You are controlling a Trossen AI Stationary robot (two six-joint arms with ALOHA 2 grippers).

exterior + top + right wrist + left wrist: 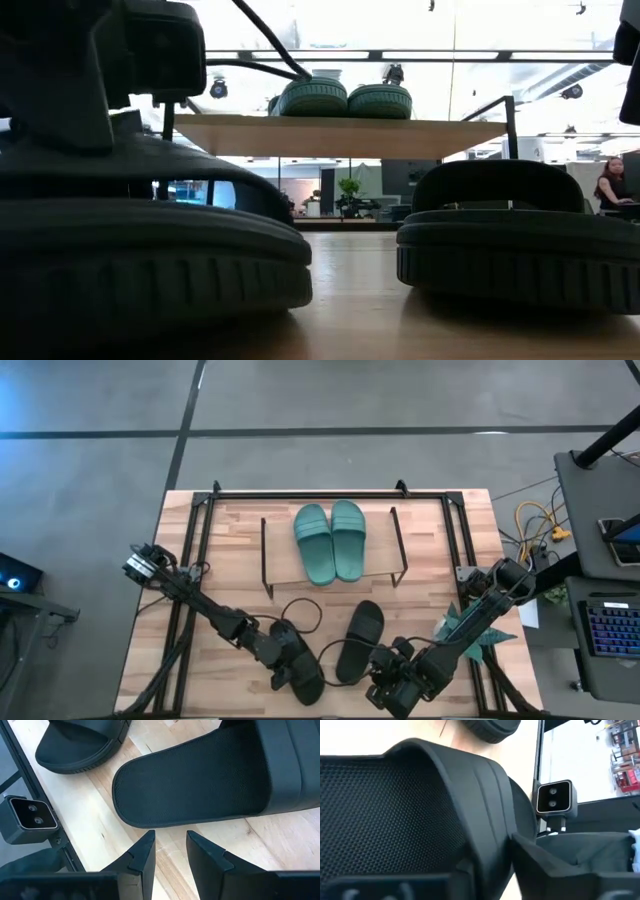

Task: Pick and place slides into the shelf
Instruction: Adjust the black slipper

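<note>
From above, two teal slides [331, 541] sit side by side on top of the shelf [283, 573]. Two black slides lie on the table in front of it. The left gripper [285, 660] is down on the left black slide [300, 665]. The right gripper [390, 682] waits just beside the heel of the right black slide [360, 640].

From table height, both black slides look big and flat on the wood.

The left wrist view shows the wide strap [470, 820] right up against the claw. I cannot tell if it grips yet.

In the right wrist view, the claw is a little open and holds nothing.

The slides look light, bendy and rubbery. The strap seems the best place to grab.
</note>
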